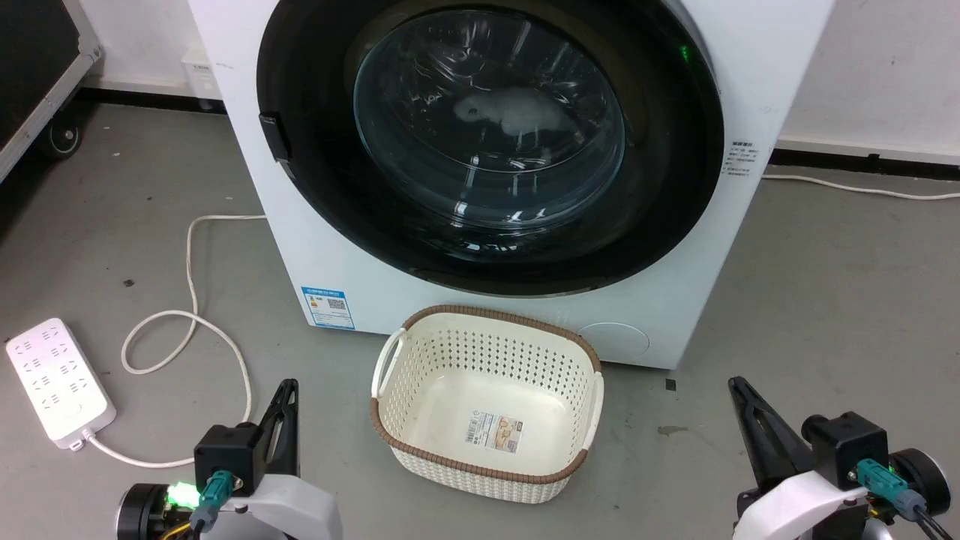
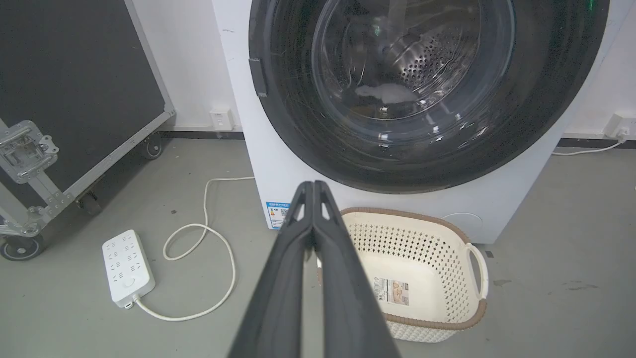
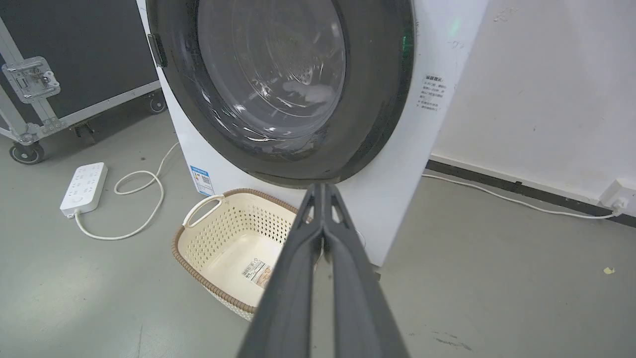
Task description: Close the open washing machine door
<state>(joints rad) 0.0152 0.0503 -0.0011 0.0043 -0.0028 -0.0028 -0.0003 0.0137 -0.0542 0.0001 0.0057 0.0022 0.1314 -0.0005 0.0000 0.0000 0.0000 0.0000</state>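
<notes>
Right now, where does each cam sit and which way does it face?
Head view: high, looking down at the washing machine door and basket; left gripper lower left, right gripper lower right.
Left wrist view: low, left of centre, facing the door; own shut fingers rise from bottom.
Right wrist view: low, from the right, facing the door obliquely; own shut fingers.
Shared: all three catch the basket and power strip.

place: test lab or workshop | floor point(image 1: 825, 300): bare grey concrete | wall point(image 3: 536, 74): plain white, black skirting point(image 1: 862, 163) | wheeled flight case point(image 2: 74, 74) at left | power strip point(image 1: 56, 379), loose cord point(image 1: 188, 259) on floor | washer point(image 1: 757, 67) free-standing
</notes>
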